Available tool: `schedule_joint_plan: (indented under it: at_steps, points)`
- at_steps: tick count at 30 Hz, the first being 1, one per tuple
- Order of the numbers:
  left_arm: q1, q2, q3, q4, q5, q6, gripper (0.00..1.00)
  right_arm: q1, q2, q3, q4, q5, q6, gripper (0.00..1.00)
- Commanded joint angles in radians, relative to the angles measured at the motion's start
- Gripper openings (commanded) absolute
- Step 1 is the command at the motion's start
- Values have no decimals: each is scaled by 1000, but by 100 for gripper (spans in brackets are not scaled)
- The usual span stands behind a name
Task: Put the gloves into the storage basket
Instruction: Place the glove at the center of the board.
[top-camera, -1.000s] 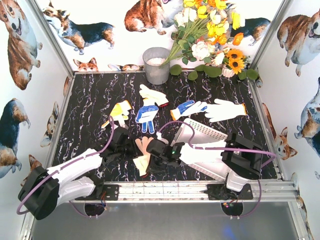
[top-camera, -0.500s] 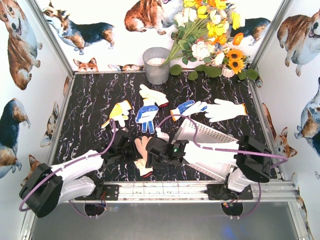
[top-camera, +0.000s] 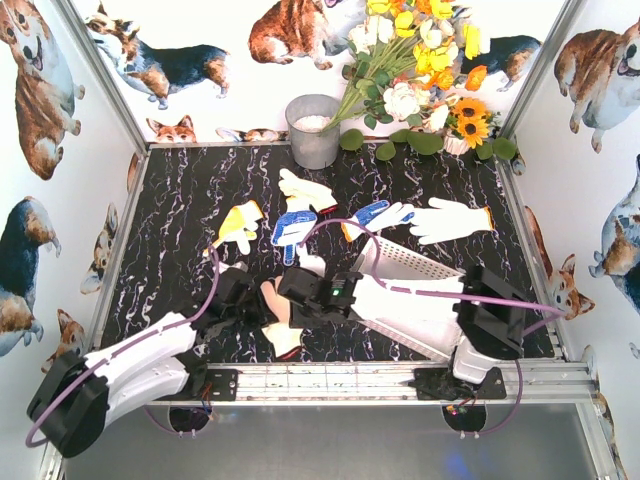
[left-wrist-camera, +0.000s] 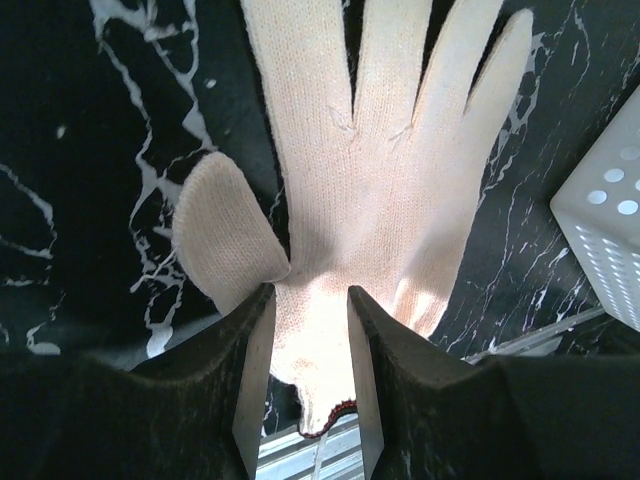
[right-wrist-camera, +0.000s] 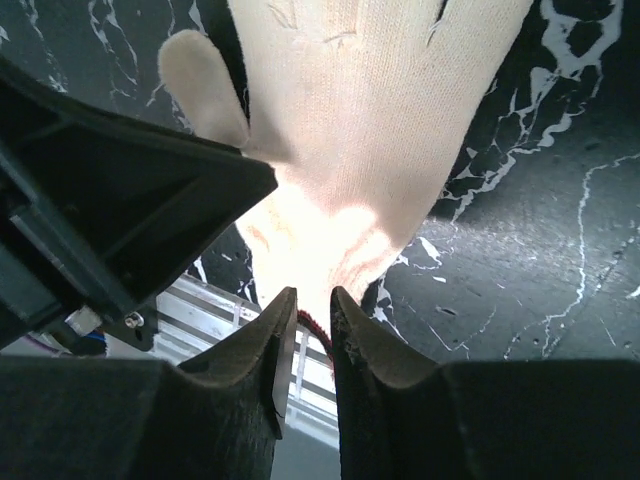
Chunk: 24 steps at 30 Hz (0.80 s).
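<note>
Left gripper (left-wrist-camera: 310, 300): closed narrow on the cream knit glove with red cuff trim (left-wrist-camera: 370, 180), pinching it just above the cuff, with palm and fingers lying spread on the black marbled tabletop (left-wrist-camera: 90, 150) beyond the fingertips. Compared with a second ago, drawn a little back and to the left, taking that glove along. Right gripper (right-wrist-camera: 312, 295): reaching in from the opposite side, narrow around the same red-edged cuff after loosening and drawing in again within the last second; cannot tell whether truly pinching yet. Reads as a regrip or a handover, not yet a carry. Further right, behind that wrist and well apart from its fingertips: the shallow white perforated plastic basket (top-camera: 415, 265), mostly hidden under the arm, contents not to be told. Means, by judgement, no gain toward the basket so far; calls for releasing with one hand before lifting rightward.
</note>
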<state>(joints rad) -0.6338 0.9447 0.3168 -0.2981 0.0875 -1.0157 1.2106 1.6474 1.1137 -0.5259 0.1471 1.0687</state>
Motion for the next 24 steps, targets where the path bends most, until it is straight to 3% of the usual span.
schedule_joint_plan:
  at_steps: [1,7,19,24]
  points:
    - [-4,-75,-36,-70,-13,-44,31,7,47,51,23,-50,-47,22]
    - [-4,-78,39,-86,-15,-11,32,9,85,49,28,-126,-53,16]
    - [-3,194,121,129,-8,74,26,12,96,-23,55,-124,1,9]
    - [-1,253,116,128,-29,90,25,12,107,-27,47,-102,12,9]
